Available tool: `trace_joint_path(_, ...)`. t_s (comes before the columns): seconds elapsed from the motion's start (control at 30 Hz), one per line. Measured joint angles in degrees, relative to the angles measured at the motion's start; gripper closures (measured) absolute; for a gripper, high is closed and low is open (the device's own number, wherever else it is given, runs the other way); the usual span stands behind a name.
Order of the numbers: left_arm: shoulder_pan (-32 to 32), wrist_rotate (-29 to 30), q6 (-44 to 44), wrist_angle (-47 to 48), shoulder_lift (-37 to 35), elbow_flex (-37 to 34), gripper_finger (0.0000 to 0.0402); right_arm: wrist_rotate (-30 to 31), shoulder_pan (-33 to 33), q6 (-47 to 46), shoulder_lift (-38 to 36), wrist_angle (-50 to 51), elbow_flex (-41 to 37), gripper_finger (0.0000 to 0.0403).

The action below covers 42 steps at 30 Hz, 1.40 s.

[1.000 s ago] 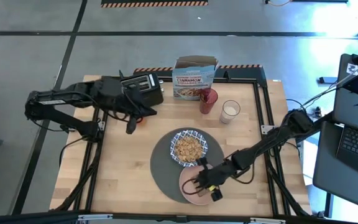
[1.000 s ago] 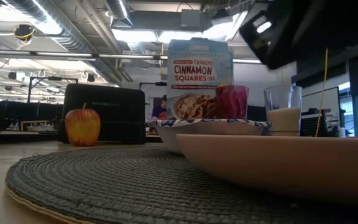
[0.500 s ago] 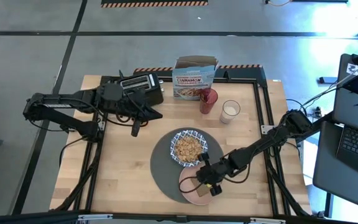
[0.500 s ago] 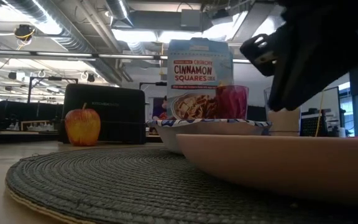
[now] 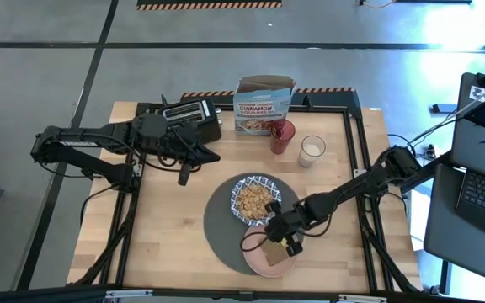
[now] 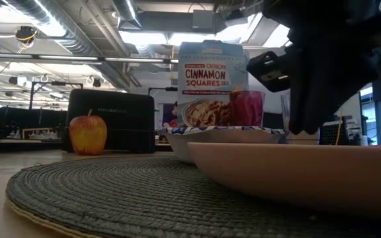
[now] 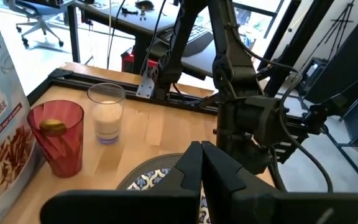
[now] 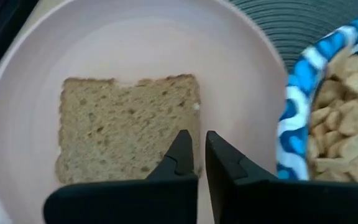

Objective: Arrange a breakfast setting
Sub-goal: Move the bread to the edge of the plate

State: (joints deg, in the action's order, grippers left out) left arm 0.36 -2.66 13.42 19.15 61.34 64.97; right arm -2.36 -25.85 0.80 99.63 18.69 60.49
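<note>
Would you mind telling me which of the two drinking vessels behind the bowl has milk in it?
The clear glass, standing right of the red tumbler, holds the milk; the tumbler is tinted red.

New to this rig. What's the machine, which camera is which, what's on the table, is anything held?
Two dark robot arms work at a wooden table. One picture looks straight down, one sits level at table height, and each wrist carries its own camera.

On the table: a toaster, an apple, a cereal box, a red tumbler and a milk glass. A grey mat carries a patterned bowl of cereal and a pink plate with a slice of bread.

The right pincer hovers shut over the bread, holding nothing. The left pincer waits shut near the toaster, empty.
</note>
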Motion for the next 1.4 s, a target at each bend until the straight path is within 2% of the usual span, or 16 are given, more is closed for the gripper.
trace_joint_path(0.37, 0.00, -0.36, -0.45, 0.10, 0.00, 0.00, 0.0401, -2.74, -0.02, 1.17, 3.14, -1.30, 0.00, 0.0402)
trace_joint_path(0.53, 0.00, -1.33, -0.42, 0.41, 0.00, 0.00, 0.0401, -3.01, 0.00, -1.27, 4.15, -1.45, 0.07, 0.0402)
trace_joint_path(0.9, -0.02, -1.36, -0.27, 0.55, 0.00, 0.00, 0.0401, -3.40, -1.60, -19.86, 3.89, 3.80, 1.04, 0.0402)
trace_joint_path(1.2, -0.02, -1.33, -1.06, 0.54, 0.00, 0.00, 0.0401, -1.16, -4.47, -31.08, 4.15, 22.47, 11.00, 0.0402)
trace_joint_path(1.4, 0.00, -1.07, -1.61, 0.54, 0.00, 0.00, 0.0402, 0.82, -4.52, -38.30, 4.13, 24.92, 14.84, 0.0402)
